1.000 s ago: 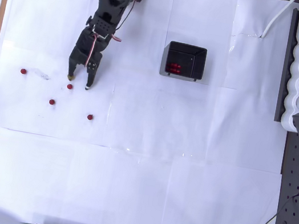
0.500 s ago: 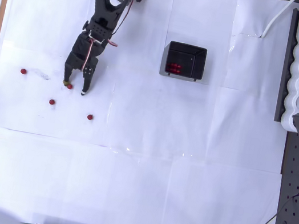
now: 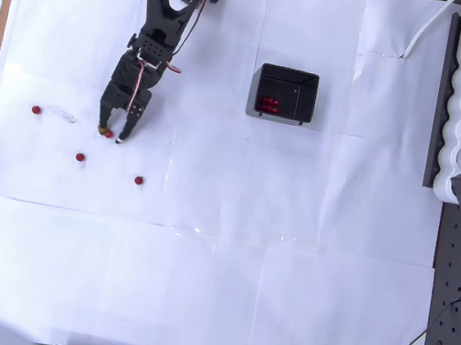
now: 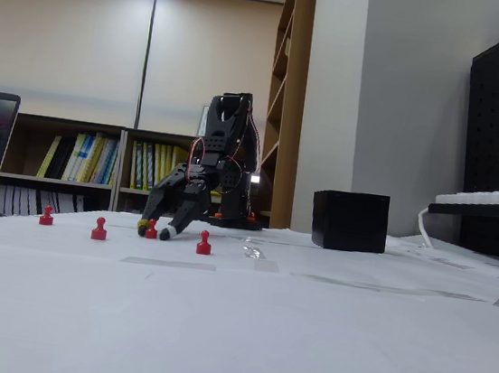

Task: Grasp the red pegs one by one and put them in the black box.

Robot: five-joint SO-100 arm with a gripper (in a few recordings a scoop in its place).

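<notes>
The pincer (image 3: 110,133) is down at the worktop (image 3: 192,291) near its left edge in the overhead view, fingers narrowed around one red peg (image 3: 109,133) — touching or nearly so. Three more red pegs lie loose close by — one (image 3: 36,110) nearest that edge. The black box (image 3: 285,94) sits toward the far edge, with red pegs inside.

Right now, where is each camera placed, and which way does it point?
Overhead view: hangs above the table, looking straight down; the black arm reaches from the top edge, its gripper around a red peg.
Fixed view: sits at tabletop height, looking level toward the bookshelves; arm faces it.
Shared: gripper, red pegs, black box.
</notes>
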